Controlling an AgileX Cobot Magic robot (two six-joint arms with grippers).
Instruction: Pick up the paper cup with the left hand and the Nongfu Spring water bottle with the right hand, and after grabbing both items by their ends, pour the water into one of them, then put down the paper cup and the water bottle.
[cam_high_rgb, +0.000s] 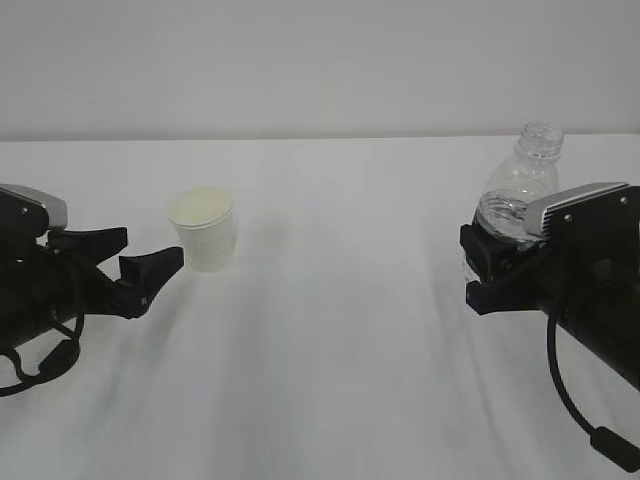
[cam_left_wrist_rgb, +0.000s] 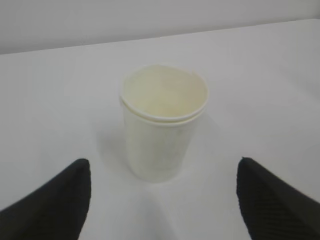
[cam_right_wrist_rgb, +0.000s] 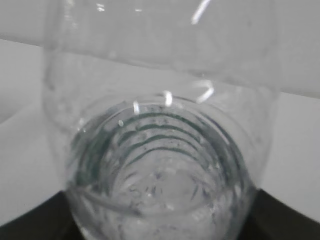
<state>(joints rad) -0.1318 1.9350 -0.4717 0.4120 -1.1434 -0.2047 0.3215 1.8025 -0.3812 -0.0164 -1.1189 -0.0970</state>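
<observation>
The white paper cup (cam_high_rgb: 205, 228) stands upright on the table at the left, its cream inside showing. My left gripper (cam_high_rgb: 153, 248) is open just to its left, apart from it. In the left wrist view the cup (cam_left_wrist_rgb: 162, 125) stands ahead of the spread black fingertips (cam_left_wrist_rgb: 55, 205), with nothing between them. My right gripper (cam_high_rgb: 490, 270) is shut on the lower body of the clear Nongfu Spring water bottle (cam_high_rgb: 520, 185), whose capless neck leans a little to the right. The bottle (cam_right_wrist_rgb: 160, 150) fills the right wrist view, wet and ribbed, with dark greenish rings showing through. Its base is hidden.
A white cloth covers the table (cam_high_rgb: 340, 350), which runs back to a pale wall. A black cable (cam_high_rgb: 570, 400) loops below the right arm at the front right. A wide stretch of cloth lies between the two grippers.
</observation>
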